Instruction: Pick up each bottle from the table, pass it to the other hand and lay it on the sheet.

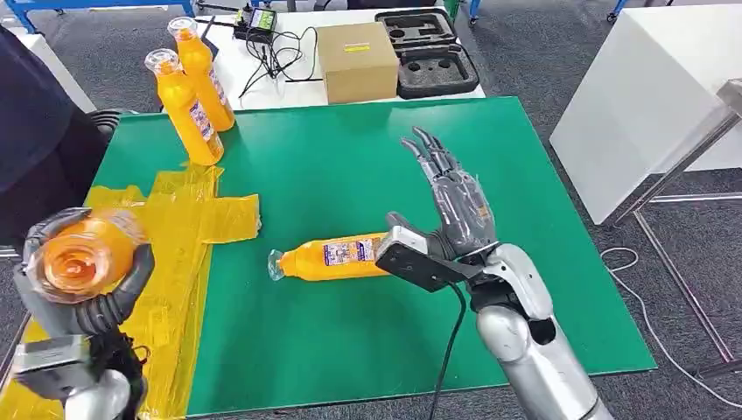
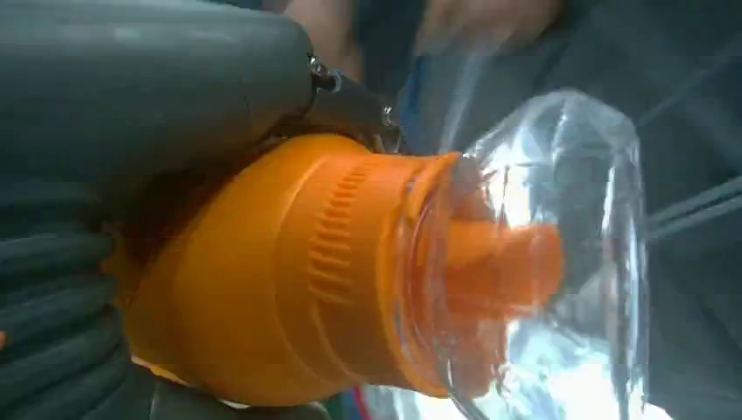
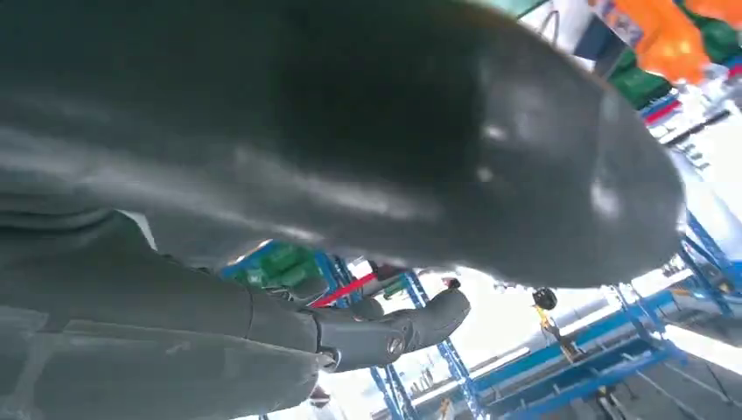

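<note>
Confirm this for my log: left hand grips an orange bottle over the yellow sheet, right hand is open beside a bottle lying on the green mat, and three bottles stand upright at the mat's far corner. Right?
Not quite. The head view shows two upright bottles at the far corner, not three. The rest holds: the left hand grips a bottle over the yellow sheet, and the open right hand is beside the lying bottle.

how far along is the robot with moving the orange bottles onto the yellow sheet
Nothing lies on the yellow plastic sheet yet. In hand: the left hand holds one orange bottle with a clear cap above the sheet's edge, cap toward the camera. The right hand is open, beside a second orange bottle lying on the green mat. Two upright orange bottles at the mat's far corner remain untouched.
</note>
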Available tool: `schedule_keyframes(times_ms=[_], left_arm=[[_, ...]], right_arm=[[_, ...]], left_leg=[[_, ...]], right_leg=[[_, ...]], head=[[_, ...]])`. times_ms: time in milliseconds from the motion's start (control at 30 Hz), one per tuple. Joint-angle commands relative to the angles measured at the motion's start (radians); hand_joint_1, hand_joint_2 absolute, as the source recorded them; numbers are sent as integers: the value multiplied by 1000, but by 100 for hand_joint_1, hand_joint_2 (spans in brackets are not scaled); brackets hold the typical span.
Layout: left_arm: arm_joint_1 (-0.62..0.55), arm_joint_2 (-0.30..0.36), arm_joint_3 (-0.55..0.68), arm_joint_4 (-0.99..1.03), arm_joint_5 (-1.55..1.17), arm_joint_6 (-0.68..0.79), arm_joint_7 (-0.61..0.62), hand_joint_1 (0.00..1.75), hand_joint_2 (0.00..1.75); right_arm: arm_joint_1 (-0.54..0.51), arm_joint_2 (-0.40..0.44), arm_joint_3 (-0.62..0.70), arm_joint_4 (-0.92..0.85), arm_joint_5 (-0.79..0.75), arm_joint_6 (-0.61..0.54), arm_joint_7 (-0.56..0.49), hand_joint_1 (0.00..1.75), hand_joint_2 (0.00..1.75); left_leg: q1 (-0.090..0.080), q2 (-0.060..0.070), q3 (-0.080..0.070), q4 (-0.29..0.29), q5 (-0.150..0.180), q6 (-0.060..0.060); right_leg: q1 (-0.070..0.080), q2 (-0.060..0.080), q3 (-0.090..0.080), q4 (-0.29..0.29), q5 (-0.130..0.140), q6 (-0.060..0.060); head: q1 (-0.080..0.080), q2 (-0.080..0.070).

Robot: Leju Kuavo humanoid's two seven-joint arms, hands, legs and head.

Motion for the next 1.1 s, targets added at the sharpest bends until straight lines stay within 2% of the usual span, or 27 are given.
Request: schedule_keyframes(times_ms=[33,100,167,233,333,467,500,633,733,800,900,1000,1033,1067,1100], left_arm=[[-97,12,-46,305,-601,110,166,175,175],[-120,-3,-29,359,-717,110,167,175,175],[-160,44,-107,467,-744,110,240,175,175],[-220,87,-187,582,-802,110,328,175,175],[-292,108,-252,734,-797,99,384,175,175],[-311,112,-297,839,-806,78,439,175,175],[-309,112,-304,850,-811,84,448,175,175],[-344,99,-327,966,-827,-22,531,175,175],[-361,91,-326,1007,-817,-46,545,175,175],[-366,90,-328,1016,-816,-54,547,175,175],[-368,92,-327,1017,-816,-55,547,175,175],[-393,84,-328,1063,-805,-113,562,175,175],[-408,74,-325,1089,-800,-147,575,157,175],[-428,72,-331,1116,-814,-187,597,26,175],[-432,71,-332,1121,-816,-192,600,26,175]], right_arm=[[49,-80,-65,-59,-48,9,-39,0,0],[31,-85,-59,-52,-64,15,-44,0,0],[16,-88,-58,-49,-78,23,-39,0,0],[8,-93,-59,-44,-88,30,-31,0,0],[-3,-92,-58,-34,-99,34,-30,0,0],[-8,-88,-54,-29,-107,37,-30,0,0],[-10,-87,-53,-27,-107,37,-30,0,0],[-21,-88,-43,-9,-111,47,-31,0,0],[-22,-88,-40,-4,-111,49,-32,0,0],[-22,-87,-40,-5,-111,49,-32,0,0],[-23,-85,-39,-6,-111,49,-32,0,0],[-15,-81,-45,-20,-104,55,-29,0,0],[-12,-82,-47,-24,-100,58,-27,0,0],[-9,-84,-51,-26,-98,60,-26,0,0],[-8,-83,-52,-25,-98,60,-26,0,0]], left_leg=[[-1,-6,6,-3,0,-1],[-1,-6,8,-3,-1,-1],[-1,-1,4,-2,0,0],[-1,-4,5,-2,0,-1],[-1,-8,10,-3,0,-3],[-1,-6,7,-3,2,-1],[-1,-3,5,-2,2,-1],[-1,-1,5,-2,2,-1],[-1,-1,7,-2,1,-2],[0,0,2,-1,2,-1],[0,0,5,-1,0,-2],[0,1,5,0,0,-2],[0,0,5,0,0,-2],[0,0,3,-1,1,-1],[0,-1,5,0,0,-2]], right_leg=[[-1,-7,7,-2,-2,-1],[0,-8,10,-2,-3,-1],[-1,-2,4,-1,-1,0],[-1,-5,6,-1,-1,-1],[0,-11,10,-1,-3,-2],[-1,-8,7,-1,-1,-1],[0,-3,5,0,0,-1],[-1,-2,4,0,1,-2],[0,-3,6,0,0,-2],[0,-1,2,0,2,-2],[0,-2,5,1,0,-3],[0,-1,5,1,0,-2],[0,-2,5,1,0,-3],[0,-1,3,1,1,-2],[0,-3,6,1,0,-2]], head=[[0,0],[0,0],[0,0],[0,0],[0,0],[1,0],[0,0],[0,0],[0,0],[0,0],[0,0],[0,0],[0,0],[0,0],[0,0]])
